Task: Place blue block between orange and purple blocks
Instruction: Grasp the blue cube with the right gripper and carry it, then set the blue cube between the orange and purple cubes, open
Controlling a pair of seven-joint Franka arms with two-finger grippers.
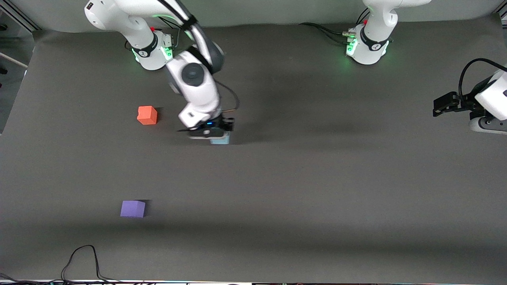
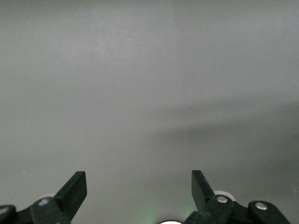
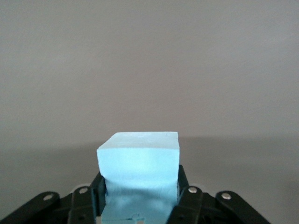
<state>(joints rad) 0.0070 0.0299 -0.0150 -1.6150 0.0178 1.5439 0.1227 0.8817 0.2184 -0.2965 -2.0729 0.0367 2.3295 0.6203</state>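
My right gripper point(image 1: 216, 136) is up above the table and shut on the light blue block point(image 1: 220, 139). In the right wrist view the blue block point(image 3: 139, 161) fills the gap between the two black fingers point(image 3: 183, 179) and is squeezed in at its sides. The orange block point(image 1: 147, 115) rests on the mat toward the right arm's end. The purple block point(image 1: 132, 208) lies much nearer the front camera, roughly in line with the orange one. My left gripper point(image 2: 138, 186) waits open over bare mat at the left arm's end of the table point(image 1: 445, 103).
A dark grey mat point(image 1: 317, 178) covers the whole table. Black cables point(image 1: 83, 261) lie along the edge nearest the front camera. The two arm bases point(image 1: 366, 47) stand at the edge farthest from that camera.
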